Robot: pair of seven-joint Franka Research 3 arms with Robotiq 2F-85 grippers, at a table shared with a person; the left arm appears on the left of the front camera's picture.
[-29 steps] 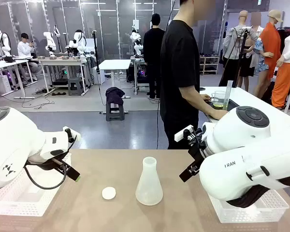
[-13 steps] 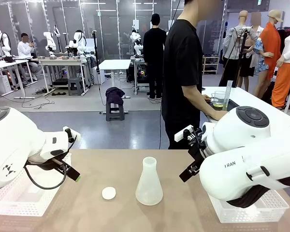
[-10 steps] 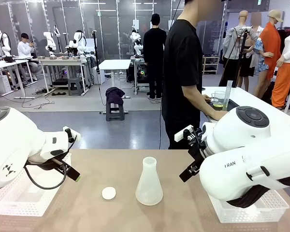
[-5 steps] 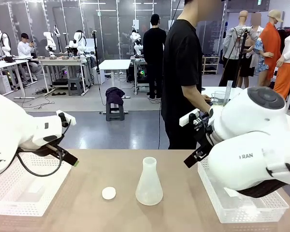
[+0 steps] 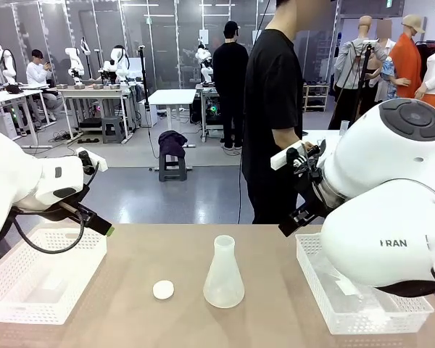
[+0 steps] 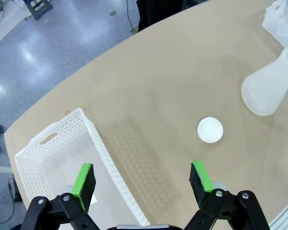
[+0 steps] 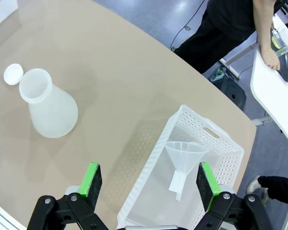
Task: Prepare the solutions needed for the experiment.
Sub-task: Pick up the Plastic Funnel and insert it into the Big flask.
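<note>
From the front, a flask (image 5: 223, 274) stood on the tabletop (image 5: 275, 297), a cap (image 5: 163, 290) beside it. The left wrist view showed the left claw (image 6: 143, 178) wide open above a basket's (image 6: 52, 143) edge. The right wrist view showed the right claw (image 7: 151, 184) wide open above a funnel (image 7: 185, 158), with the solution (image 7: 277, 42) far off by a person's hand (image 7: 270, 60).

You're looking at open lab hall. Plastic flask (image 5: 223, 272) on desk (image 5: 145, 319); funnel (image 7: 185, 151) in basket (image 7: 197, 125) right of flask; beyond flask, white work tables (image 5: 172, 96), cables (image 5: 58, 154) on grey floor (image 5: 167, 192), people (image 5: 230, 80) standing among them.
</note>
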